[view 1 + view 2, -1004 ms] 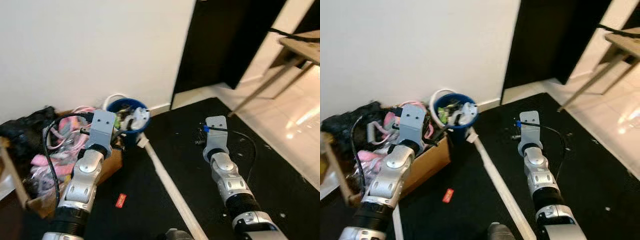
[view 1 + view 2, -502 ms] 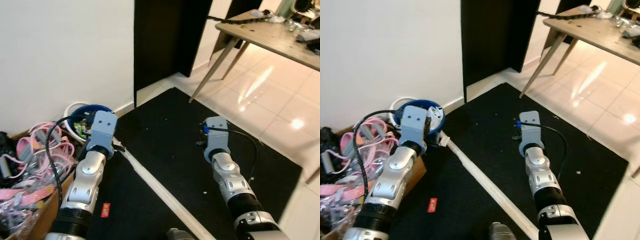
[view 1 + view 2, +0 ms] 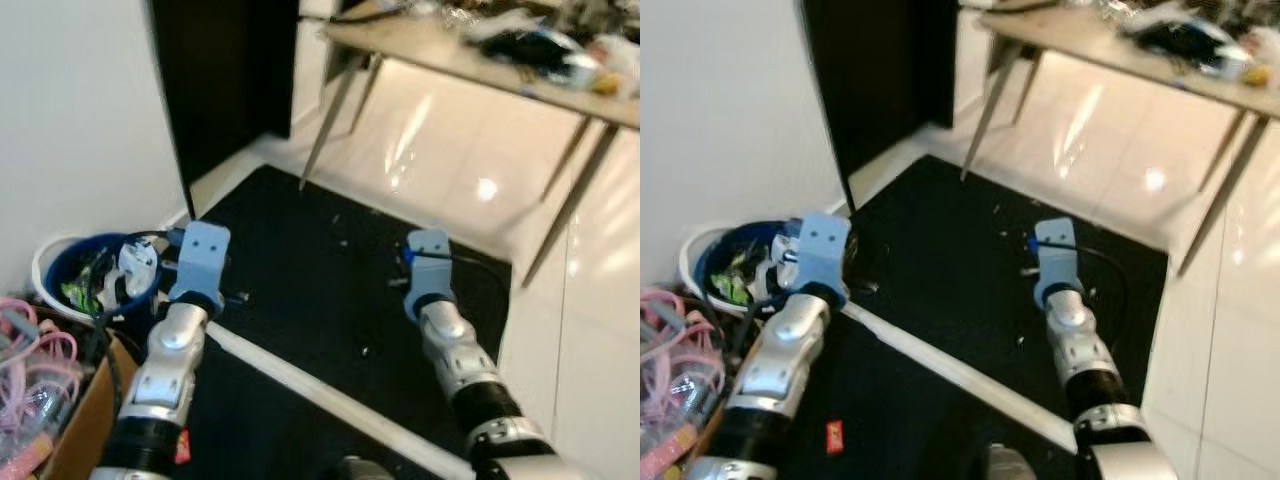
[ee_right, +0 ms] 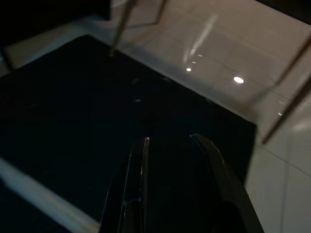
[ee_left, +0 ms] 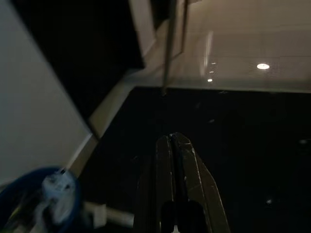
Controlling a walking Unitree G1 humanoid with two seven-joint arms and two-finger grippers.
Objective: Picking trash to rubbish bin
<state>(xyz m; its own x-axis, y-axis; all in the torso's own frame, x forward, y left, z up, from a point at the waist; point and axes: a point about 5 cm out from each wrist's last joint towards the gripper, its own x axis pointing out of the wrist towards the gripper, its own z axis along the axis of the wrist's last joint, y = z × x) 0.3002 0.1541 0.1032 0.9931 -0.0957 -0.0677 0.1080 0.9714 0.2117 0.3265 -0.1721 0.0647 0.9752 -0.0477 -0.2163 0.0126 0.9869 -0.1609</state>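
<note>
A blue rubbish bin (image 3: 88, 281) with a white rim stands by the wall at my left, holding green and white trash (image 3: 132, 268). It also appears in the left wrist view as the blue bin (image 5: 34, 204). My left gripper (image 5: 174, 139) is shut and empty, held low over the black mat (image 3: 330, 260) just right of the bin. My right gripper (image 4: 170, 140) is open with nothing between its fingers, above the mat's right part. A small red scrap (image 3: 834, 436) lies on the dark floor near my left arm.
A cardboard box (image 3: 75, 430) of pink items sits at the far left. A white strip (image 3: 300, 380) crosses the floor. A wooden table (image 3: 470, 55) on thin legs stands over glossy tiles (image 3: 470, 170) behind the mat. A dark doorway (image 3: 220, 80) opens beside the wall.
The camera has swung to the right: bin and box slid to the left edge and the table and tiles came into view. Both arms keep the same pose.
</note>
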